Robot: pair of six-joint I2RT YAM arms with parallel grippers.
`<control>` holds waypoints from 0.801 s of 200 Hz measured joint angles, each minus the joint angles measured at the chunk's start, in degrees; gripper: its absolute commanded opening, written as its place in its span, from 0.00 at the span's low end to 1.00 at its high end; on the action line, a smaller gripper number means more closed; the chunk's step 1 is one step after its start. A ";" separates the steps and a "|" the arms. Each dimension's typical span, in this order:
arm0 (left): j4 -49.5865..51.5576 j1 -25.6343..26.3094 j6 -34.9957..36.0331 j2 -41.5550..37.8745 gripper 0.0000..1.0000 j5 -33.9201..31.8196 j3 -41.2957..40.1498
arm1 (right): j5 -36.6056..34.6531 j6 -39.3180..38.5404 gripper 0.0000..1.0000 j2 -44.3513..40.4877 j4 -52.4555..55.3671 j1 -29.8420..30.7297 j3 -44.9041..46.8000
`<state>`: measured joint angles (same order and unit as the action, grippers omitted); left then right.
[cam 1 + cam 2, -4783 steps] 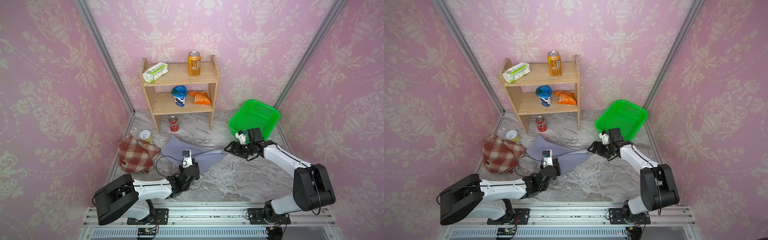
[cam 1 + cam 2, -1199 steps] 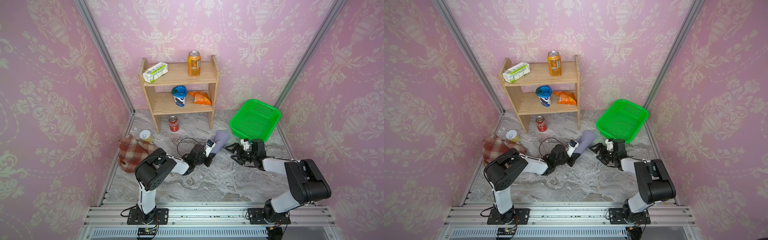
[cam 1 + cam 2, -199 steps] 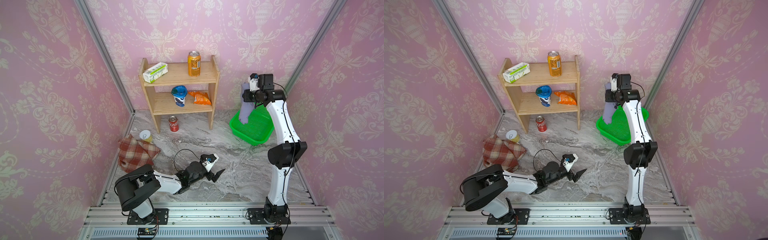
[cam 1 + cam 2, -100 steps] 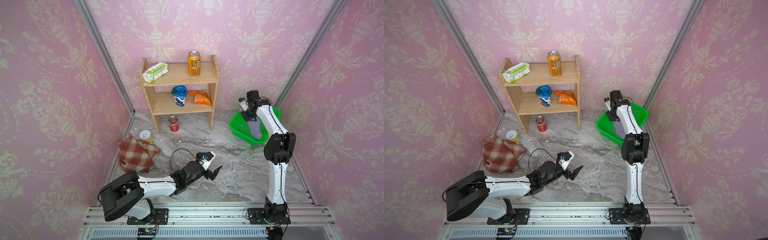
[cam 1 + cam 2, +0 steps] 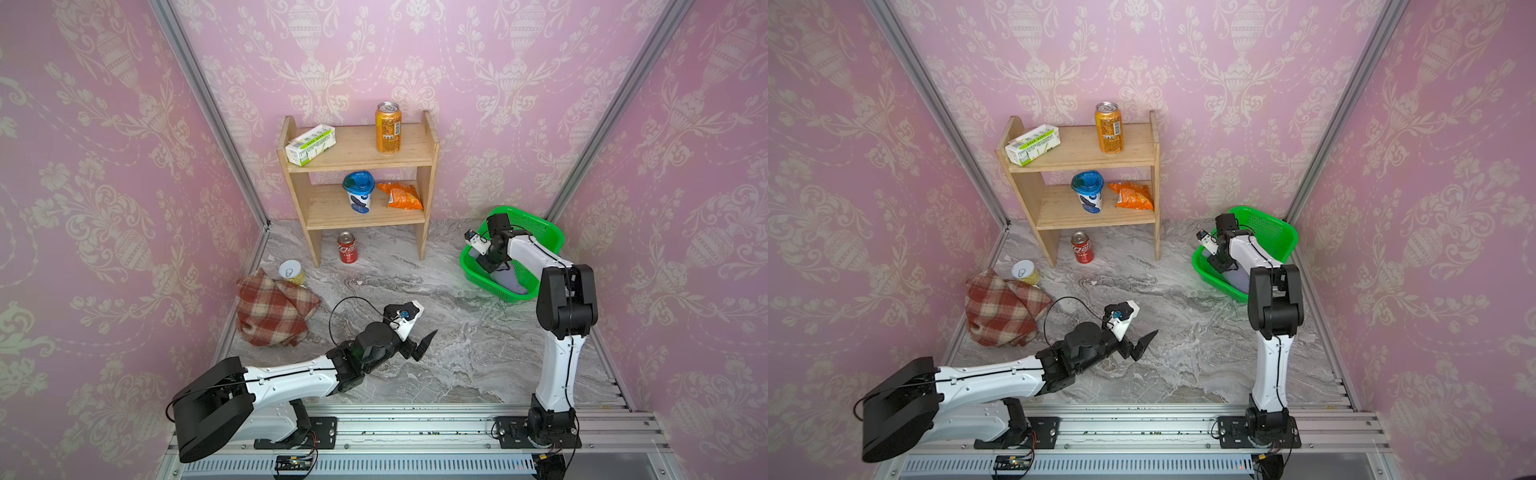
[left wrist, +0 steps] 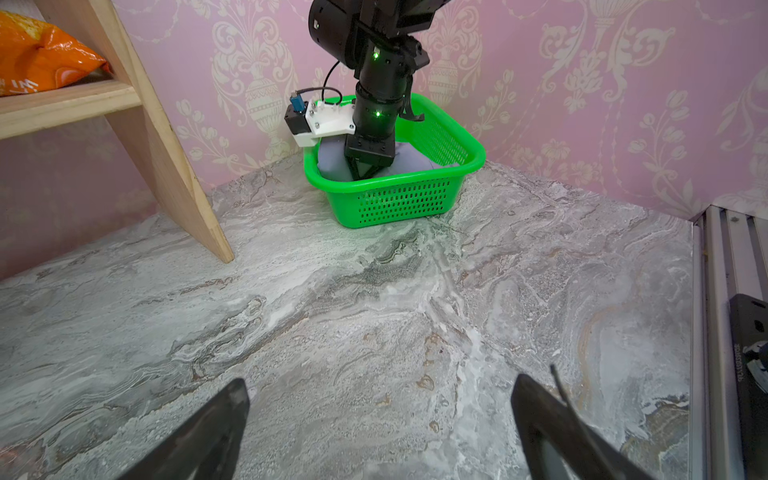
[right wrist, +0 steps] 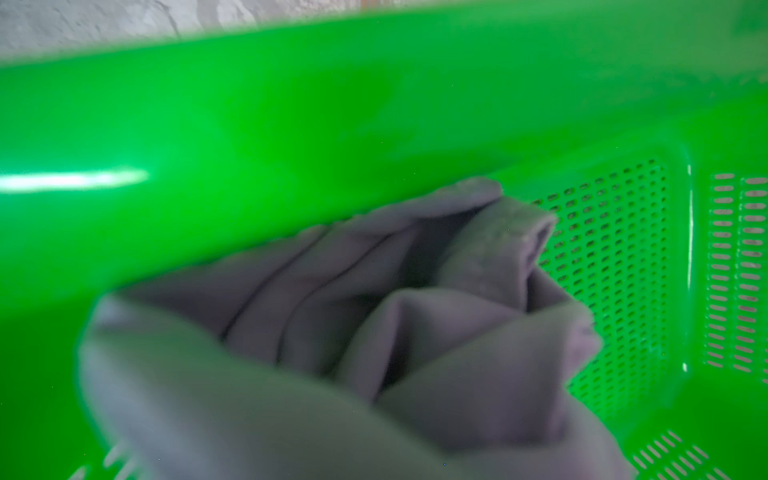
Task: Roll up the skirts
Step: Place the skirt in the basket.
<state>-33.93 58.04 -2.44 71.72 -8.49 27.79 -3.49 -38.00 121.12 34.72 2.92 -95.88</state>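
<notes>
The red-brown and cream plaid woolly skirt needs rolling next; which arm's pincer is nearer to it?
Left. The left pincer hovers open over the marble floor near the plaid skirt; the right pincer is far across, down in the green plastic basket, shut on the lavender-grey skirt.

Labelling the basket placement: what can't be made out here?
- Right claw's tips: behind the green perforated plastic basket's near wall, left wrist view; under the right arm, both top views.
- Plain lavender-grey cloth skirt: blurred close-up, right wrist view; mostly under that arm in a top view.
- Yellow tin can's base: behind the red-brown and cream plaid woolly skirt, both top views.
</notes>
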 measured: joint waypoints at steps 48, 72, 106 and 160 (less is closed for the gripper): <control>0.68 -0.11 -0.02 3.17 0.99 -0.31 0.09 | 5.86 -1.03 0.88 0.02 0.46 -2.75 -0.02; 1.03 -0.22 -0.04 5.01 0.99 -0.26 0.55 | 7.43 -0.81 1.00 0.02 0.28 -3.67 0.00; 1.44 -1.88 -0.09 5.16 0.99 -0.22 0.79 | 8.26 0.39 1.00 0.04 0.20 -4.20 -0.07; 1.95 -4.26 -0.92 3.96 0.99 0.11 0.79 | 12.11 3.37 1.00 -0.17 0.87 -4.17 -2.93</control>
<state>-31.99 53.78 -3.36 75.68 -8.38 28.58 8.62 -34.63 120.95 35.59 -1.26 -98.80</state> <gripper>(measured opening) 0.991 0.998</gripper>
